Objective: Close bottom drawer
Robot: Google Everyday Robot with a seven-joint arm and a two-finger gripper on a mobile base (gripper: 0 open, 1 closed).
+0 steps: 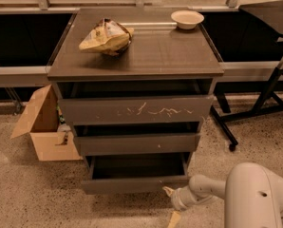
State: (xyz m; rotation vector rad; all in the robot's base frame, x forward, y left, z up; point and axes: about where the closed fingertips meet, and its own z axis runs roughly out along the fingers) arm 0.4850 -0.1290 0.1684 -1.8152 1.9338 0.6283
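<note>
The bottom drawer is the lowest of three dark grey-brown drawers in the cabinet. It stands pulled out a short way, with its dark inside showing above its plain front. Above it are a similar plain drawer and a white-scratched drawer front. My gripper is low at the right, just in front of the bottom drawer's right front corner, at the end of my white arm.
An open cardboard box stands on the floor left of the cabinet. A crumpled chip bag and a white bowl lie on the cabinet top. A black stand's legs spread at the right.
</note>
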